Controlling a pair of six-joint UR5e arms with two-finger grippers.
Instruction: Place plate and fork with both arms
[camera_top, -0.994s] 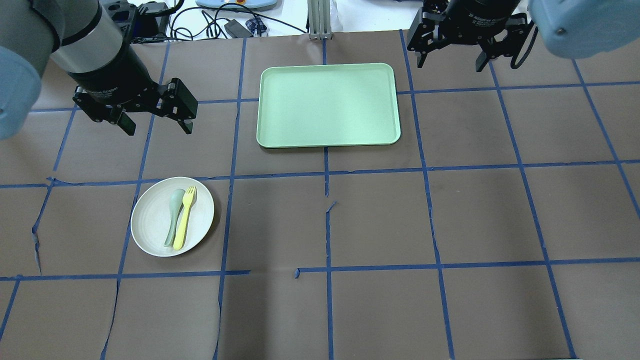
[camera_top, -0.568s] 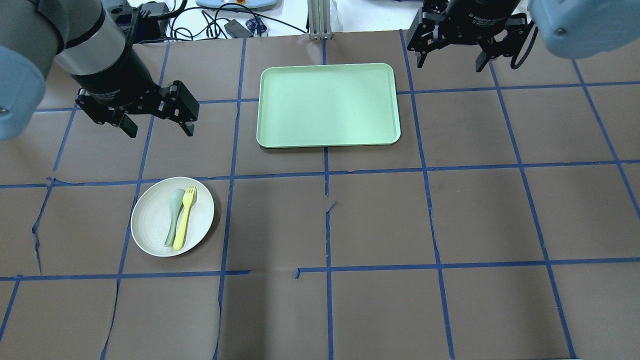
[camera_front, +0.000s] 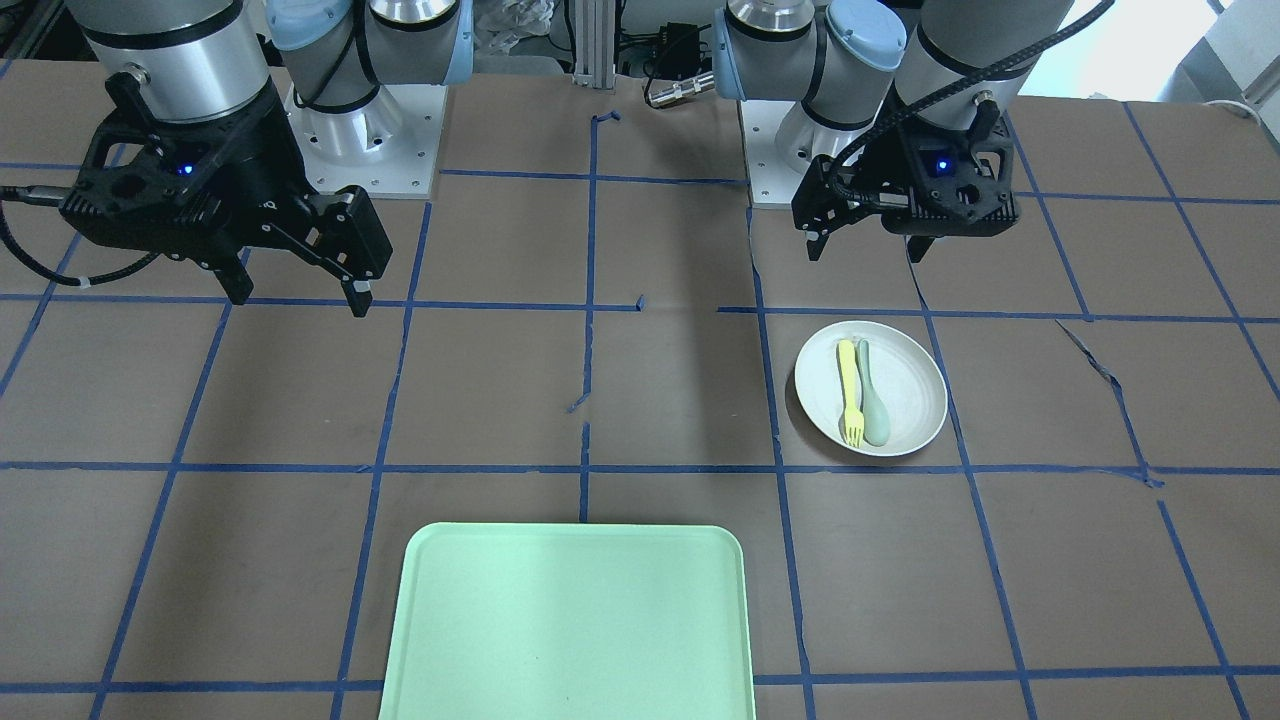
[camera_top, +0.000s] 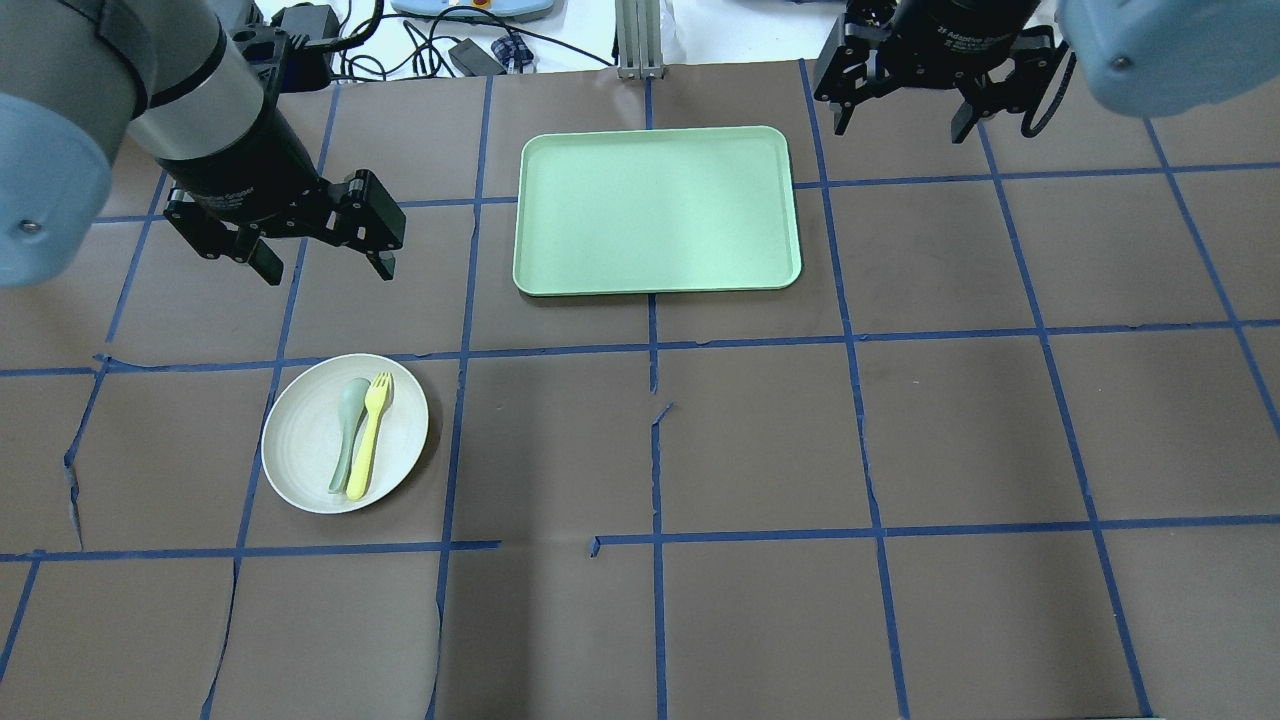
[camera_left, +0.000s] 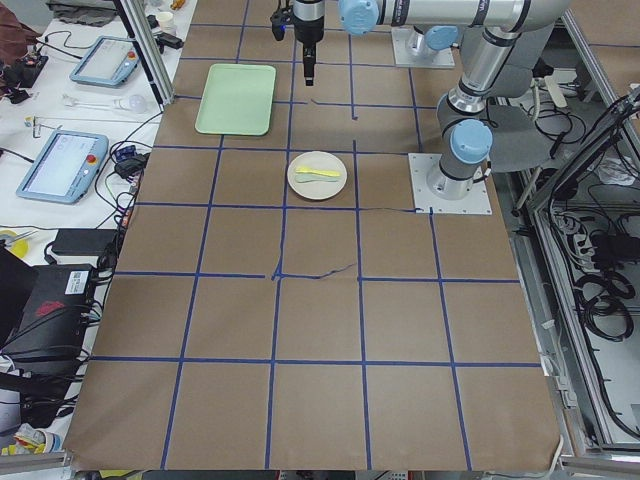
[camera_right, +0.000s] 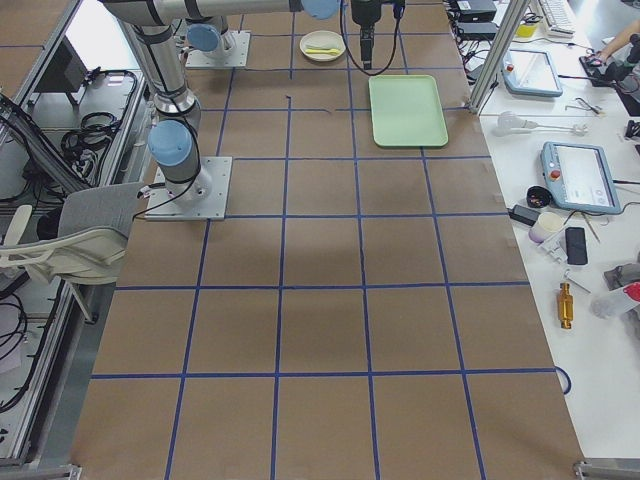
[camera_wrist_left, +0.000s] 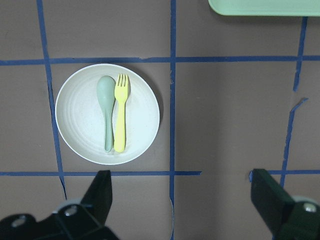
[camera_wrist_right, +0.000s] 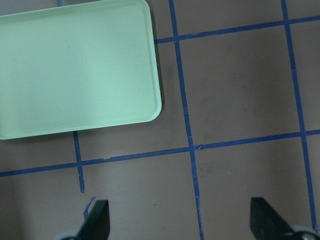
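The off-white plate (camera_top: 300, 445) lies on the brown table at the left, with the yellow fork (camera_top: 369, 435) and a grey-green spoon (camera_top: 347, 430) side by side on it. In the left wrist view the plate (camera_wrist_left: 80, 117) and fork (camera_wrist_left: 120, 122) show ahead of my fingers. My left gripper (camera_top: 327, 270) is open and empty, in the air on the far side of the plate; in the front view it (camera_front: 868, 248) hangs above the plate (camera_front: 915, 385). My right gripper (camera_top: 900, 125) is open and empty at the far right, beside the tray.
A light-green rectangular tray (camera_top: 655, 210) lies empty at the table's far middle; its corner shows in the right wrist view (camera_wrist_right: 75, 65). Blue tape lines cross the brown table. Cables and devices lie beyond the far edge.
My left gripper has moved slightly down, still open. The right gripper, plate, fork and tray have not moved.
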